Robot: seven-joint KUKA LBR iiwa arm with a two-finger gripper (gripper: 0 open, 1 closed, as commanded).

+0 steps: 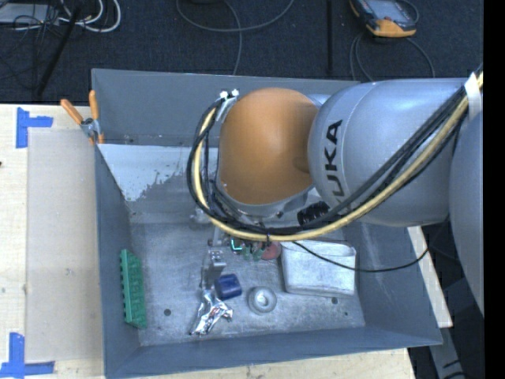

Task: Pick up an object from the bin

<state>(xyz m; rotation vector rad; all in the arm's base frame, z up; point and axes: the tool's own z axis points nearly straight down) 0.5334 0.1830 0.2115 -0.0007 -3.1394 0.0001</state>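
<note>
Claw (pixel 213 277) stood low in the grey bin (pixel 150 113), close above its floor. It came out from under the orange cover (pixel 264 144) of the wrist, where yellow and black cables (pixel 197 172) made a loop. I could not tell whether the claw was released or clenched, because the cover and the cables hid most of it.

The nearest thing was 1 small blue block (pixel 229 285), just beside the claw on the side from which the arm reached in. I could not say if it touched the claw. Just past the claw, toward the near wall of the bin, lay 1 crumpled piece of silver foil (pixel 210 317). A little further to the arm's side than the blue block, 1 round grey disc (pixel 262 299) lay flat on the floor. Beyond the disc on the same side was 1 pale folded pouch (pixel 319 269), partly under the arm.

Behind the claw, at the edge of the cover, 1 small red thing (pixel 271 251) and some green bits (pixel 237 247) showed, but their shape was not clear to me. Well apart from the claw on the opposite side, near the bin's wall, lay 1 long green ridged strip (pixel 132 288).
</note>
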